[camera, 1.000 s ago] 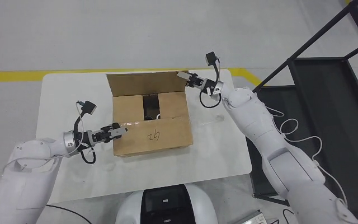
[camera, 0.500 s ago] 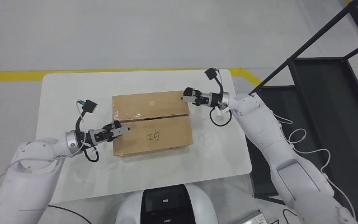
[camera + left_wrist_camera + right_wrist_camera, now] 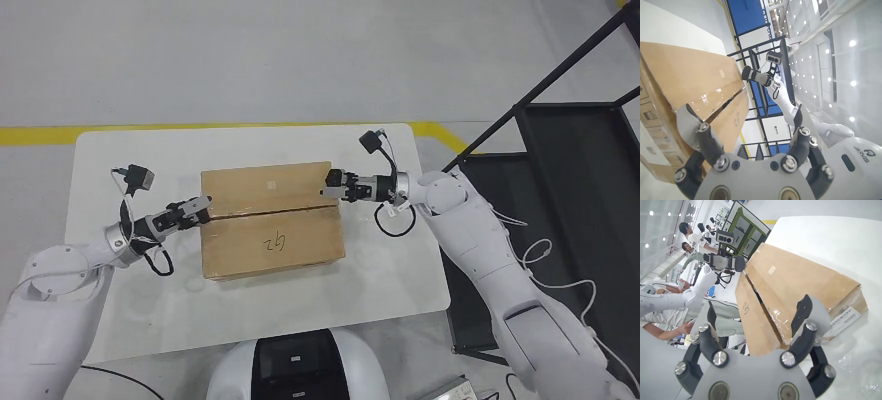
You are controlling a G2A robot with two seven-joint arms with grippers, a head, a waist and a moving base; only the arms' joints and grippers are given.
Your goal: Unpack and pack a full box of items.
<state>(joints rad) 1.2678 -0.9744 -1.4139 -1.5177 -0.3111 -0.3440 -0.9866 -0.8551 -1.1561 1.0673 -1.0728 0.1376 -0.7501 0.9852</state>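
As both flaps lie shut, one box (image 3: 268,215) sits mid-way on the table (image 3: 390,270), its seam running left to right. Two grippers are counted. The left gripper (image 3: 200,209) is at the seam's left end and the right gripper (image 3: 331,188) at its right end, both with fingers spread. The right wrist view adds clear tape (image 3: 780,315) at the seam and one white label (image 3: 845,317) on the box's right end wall.

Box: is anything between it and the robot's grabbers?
Nothing visible is. The left gripper and right gripper, both open, sit right at opposite ends of the closed box, by its flap seam.
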